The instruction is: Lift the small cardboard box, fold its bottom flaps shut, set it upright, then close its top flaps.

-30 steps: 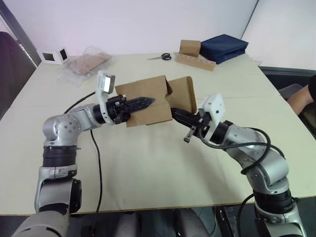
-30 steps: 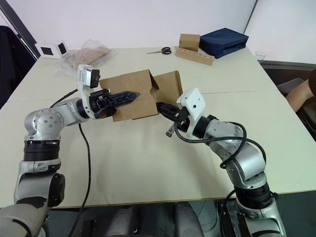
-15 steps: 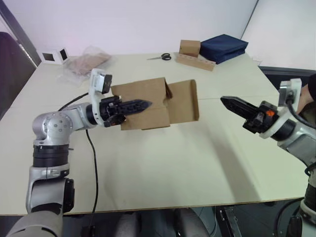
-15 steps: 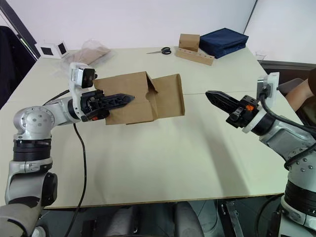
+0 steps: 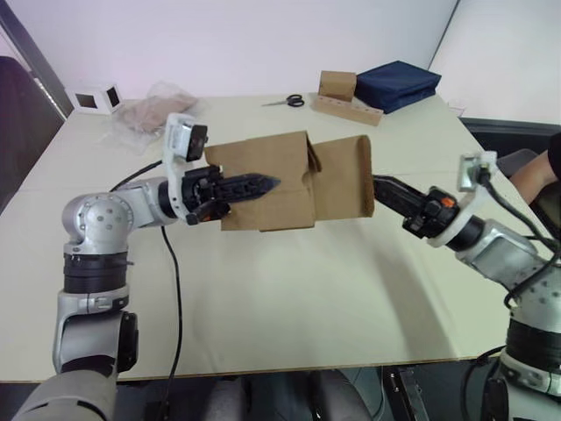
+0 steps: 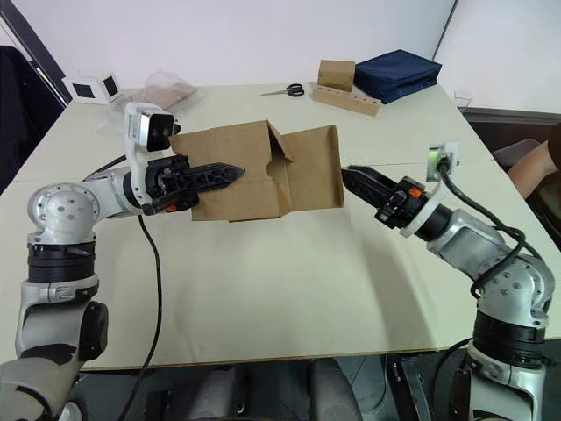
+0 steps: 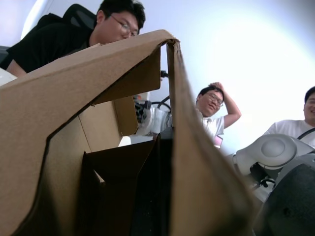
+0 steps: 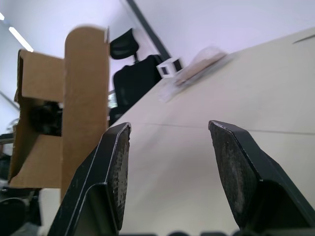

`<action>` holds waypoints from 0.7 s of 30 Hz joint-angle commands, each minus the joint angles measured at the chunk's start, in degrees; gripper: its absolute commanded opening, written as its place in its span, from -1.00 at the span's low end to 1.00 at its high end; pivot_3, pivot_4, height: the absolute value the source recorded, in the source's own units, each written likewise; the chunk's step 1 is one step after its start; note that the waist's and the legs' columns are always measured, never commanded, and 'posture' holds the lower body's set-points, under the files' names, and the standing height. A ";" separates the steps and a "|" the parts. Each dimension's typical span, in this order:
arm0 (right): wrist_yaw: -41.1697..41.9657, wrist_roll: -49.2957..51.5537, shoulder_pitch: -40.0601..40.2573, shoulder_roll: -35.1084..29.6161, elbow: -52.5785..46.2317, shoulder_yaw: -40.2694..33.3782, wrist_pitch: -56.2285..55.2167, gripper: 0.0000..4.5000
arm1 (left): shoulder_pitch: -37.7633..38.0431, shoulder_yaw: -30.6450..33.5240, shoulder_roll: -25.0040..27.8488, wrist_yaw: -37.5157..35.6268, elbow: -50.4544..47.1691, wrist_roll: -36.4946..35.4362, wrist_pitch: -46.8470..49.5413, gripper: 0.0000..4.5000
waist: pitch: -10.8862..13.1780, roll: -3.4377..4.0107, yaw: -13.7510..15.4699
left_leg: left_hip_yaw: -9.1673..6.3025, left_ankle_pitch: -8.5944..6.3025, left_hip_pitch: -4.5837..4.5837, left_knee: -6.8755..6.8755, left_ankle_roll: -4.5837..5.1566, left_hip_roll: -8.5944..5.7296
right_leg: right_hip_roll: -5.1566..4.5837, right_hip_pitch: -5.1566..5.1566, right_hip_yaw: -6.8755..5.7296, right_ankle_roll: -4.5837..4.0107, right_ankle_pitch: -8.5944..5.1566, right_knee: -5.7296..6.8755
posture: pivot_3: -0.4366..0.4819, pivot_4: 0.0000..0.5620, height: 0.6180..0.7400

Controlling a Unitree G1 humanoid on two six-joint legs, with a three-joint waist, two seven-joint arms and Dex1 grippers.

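Above table (image 5: 289, 289), small cardboard box (image 5: 267, 180) lies sideways (flaps toward right gripper (image 5: 383, 187)).

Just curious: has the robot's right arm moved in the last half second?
Yes. The right end effector has swung back in from the table's right edge to the small cardboard box's open flap.

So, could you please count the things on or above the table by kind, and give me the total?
Cardboard boxes: 2 (the small cardboard box held up, the squarer box at the far side)
Cardboard strip: 1
Scissors: 1
Clear plastic bag of cardboard: 1
Dark blue folded cloth: 1
Small white cube: 1
Total: 7
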 commanded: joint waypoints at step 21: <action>-15.04 17.72 -0.54 1.64 -14.39 7.40 -3.66 0.17 | -0.86 0.29 -1.02 1.53 -1.27 -0.25 -1.52 -1.00 | 0.00 0.00 0.00 | -0.01 0.00 -0.01 0.00 0.00 0.00 | 0.00 -0.01 0.00 0.00 0.00 0.00 | -0.05 -0.47 1.00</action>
